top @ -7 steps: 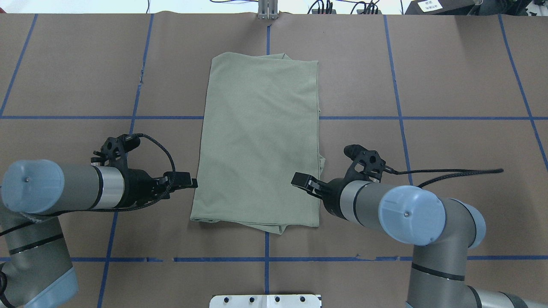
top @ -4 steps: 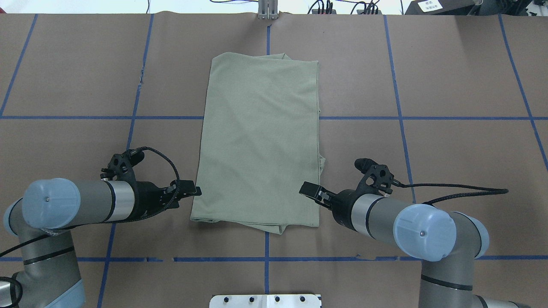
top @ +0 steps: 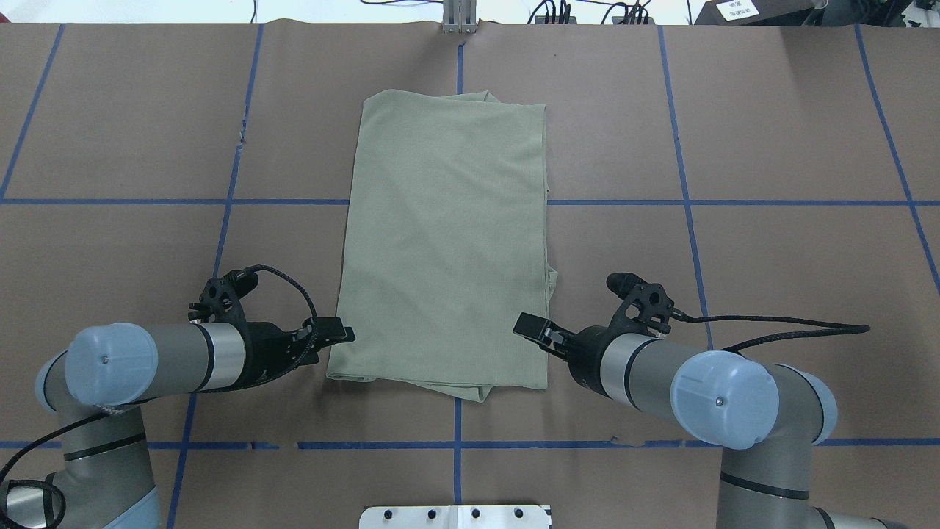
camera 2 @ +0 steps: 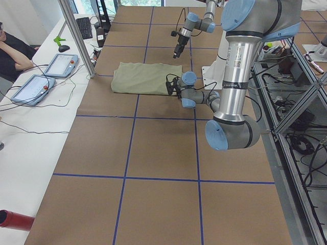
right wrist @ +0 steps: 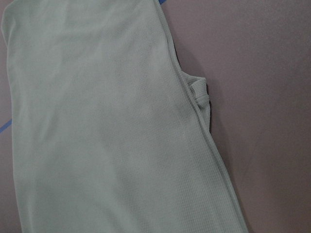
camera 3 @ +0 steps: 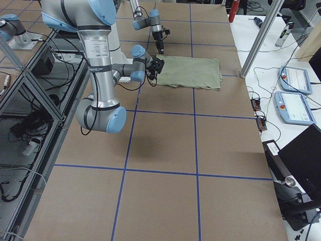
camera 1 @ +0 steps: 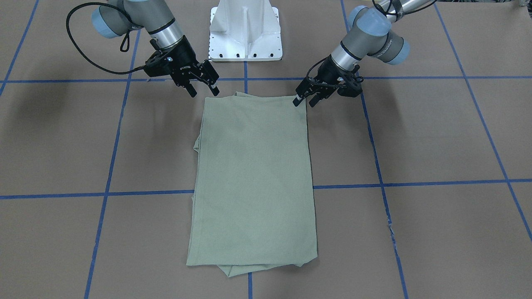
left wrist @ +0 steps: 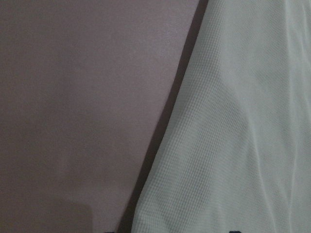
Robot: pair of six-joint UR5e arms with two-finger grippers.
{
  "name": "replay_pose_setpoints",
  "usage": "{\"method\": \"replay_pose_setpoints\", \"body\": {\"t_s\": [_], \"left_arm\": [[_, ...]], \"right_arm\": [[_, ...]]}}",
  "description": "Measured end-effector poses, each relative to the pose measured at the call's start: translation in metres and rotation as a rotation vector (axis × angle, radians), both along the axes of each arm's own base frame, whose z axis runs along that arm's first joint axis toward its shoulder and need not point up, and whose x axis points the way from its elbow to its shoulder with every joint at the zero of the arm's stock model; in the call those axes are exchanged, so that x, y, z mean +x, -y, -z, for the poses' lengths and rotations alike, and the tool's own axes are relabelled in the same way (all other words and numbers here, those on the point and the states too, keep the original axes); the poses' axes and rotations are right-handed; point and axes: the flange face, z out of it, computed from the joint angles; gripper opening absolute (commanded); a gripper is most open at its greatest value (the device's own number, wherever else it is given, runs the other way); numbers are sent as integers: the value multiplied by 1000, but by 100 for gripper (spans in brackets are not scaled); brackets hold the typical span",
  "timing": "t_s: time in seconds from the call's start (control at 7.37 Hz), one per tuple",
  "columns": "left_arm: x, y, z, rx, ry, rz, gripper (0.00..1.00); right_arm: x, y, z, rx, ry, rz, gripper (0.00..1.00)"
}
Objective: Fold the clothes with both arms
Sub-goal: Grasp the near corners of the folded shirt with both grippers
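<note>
On the brown paper-covered table (top: pixel 771 132), midway between the two arms, the pale green shirt (top: pixel 444 242) lay folded into a long, flat rectangle, its short ends turned toward and away from the robot. Blue tape lines (top: pixel 147 201) marked the paper in a grid, and one of them ran crosswise under the shirt. At the near end a lower layer stuck out a little past the top fold. On the right edge a small ribbed bit (right wrist: pixel 197 92) poked out from between the layers.

The left gripper (top: pixel 339 333) reached in low from the left at the shirt's near left corner, its jaws apart and a fingertip at the cloth's edge; I could not tell whether it touched. The left wrist view showed only that edge lying on the paper, with a dark shadow line beside it. The right gripper (top: pixel 530 327) hung over the near right corner, just inside the edge, its jaws also apart and holding nothing. The shirt lay flat at both corners.

Nearer than the shirt, at the robot's side of the table, stood the white pedestal base (camera 1: pixel 245 33). Off the far side, a person (camera 2: pixel 13 51) sat at a white bench with two touch-screen pendants (camera 2: pixel 61 64) on it.
</note>
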Motion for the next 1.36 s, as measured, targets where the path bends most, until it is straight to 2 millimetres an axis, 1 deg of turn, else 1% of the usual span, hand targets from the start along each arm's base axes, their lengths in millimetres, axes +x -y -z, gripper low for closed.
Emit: {"method": "replay_pose_setpoints", "body": {"t_s": [0.14, 0.27, 0.41, 0.54, 0.68, 0.81, 0.95, 1.09, 1.22, 1.36], "left_arm": [[3, -5, 1, 0, -1, -9, 83], [7, -10, 2, -2, -5, -18, 74], [11, -13, 6, -5, -13, -23, 49], [13, -14, 10, -8, -20, -25, 31], [14, -14, 12, -10, -25, -25, 37], [14, -14, 12, -11, -24, -26, 46], [14, -14, 11, -12, -21, -26, 46], [14, -14, 9, -13, -16, -26, 32], [13, -14, 8, -14, -13, -26, 0], [14, -14, 8, -13, -14, -27, 0]], "right_arm": [[0, 0, 0, 0, -1, 0, 100], [0, 0, -1, 0, -2, 0, 100], [0, 0, -1, 0, -2, -1, 100], [0, 1, -1, 0, -2, -2, 100], [0, 1, -1, 0, -2, -3, 100], [0, 0, -1, 0, -2, -2, 100], [0, 0, -1, 0, -2, -2, 100], [0, 1, -2, 0, -3, -2, 100], [-1, 0, -3, -1, -6, -1, 100], [-4, -1, -5, -18, -6, -4, 98]]}}
